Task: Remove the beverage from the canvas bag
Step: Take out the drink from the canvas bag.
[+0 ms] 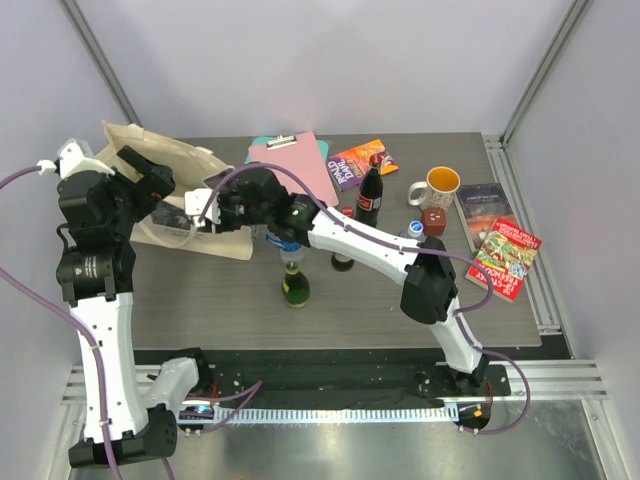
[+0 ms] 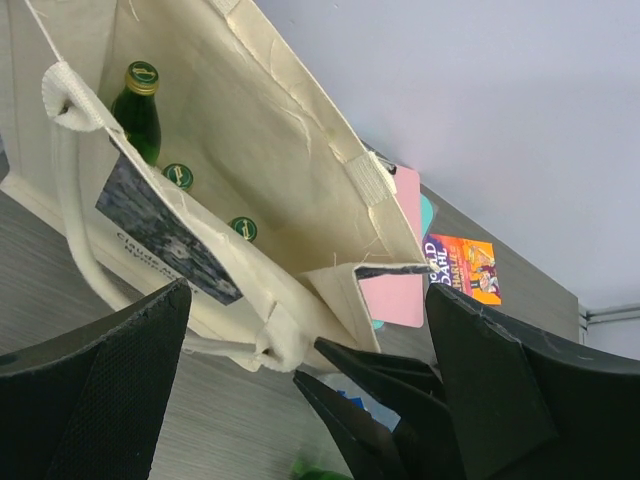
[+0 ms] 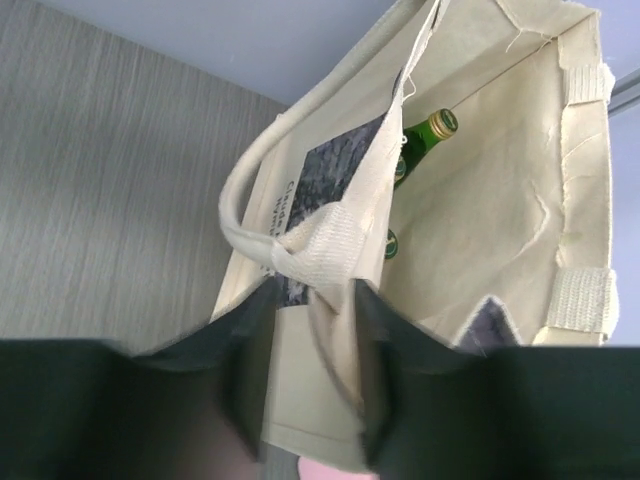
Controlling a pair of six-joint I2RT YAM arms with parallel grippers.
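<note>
The canvas bag [image 1: 190,160] stands upright at the back left, mouth facing up. Inside it is a green glass beverage bottle [image 2: 140,110] [image 3: 425,135]; of two more only the caps [image 2: 178,176] show. My right gripper [image 1: 205,210] [image 3: 315,300] straddles the bag's rim where the handle [image 3: 330,245] is sewn on. Its jaws stand apart, with a gap on one side of the cloth. My left gripper [image 1: 150,185] [image 2: 308,290] hangs wide open just before the bag's mouth, holding nothing.
A green bottle [image 1: 295,287] stands on the table in front of the bag, a dark cola bottle [image 1: 370,195] behind it. A pink clipboard [image 1: 300,160], mug [image 1: 441,183], red cube [image 1: 435,220] and books [image 1: 510,255] fill the back and right.
</note>
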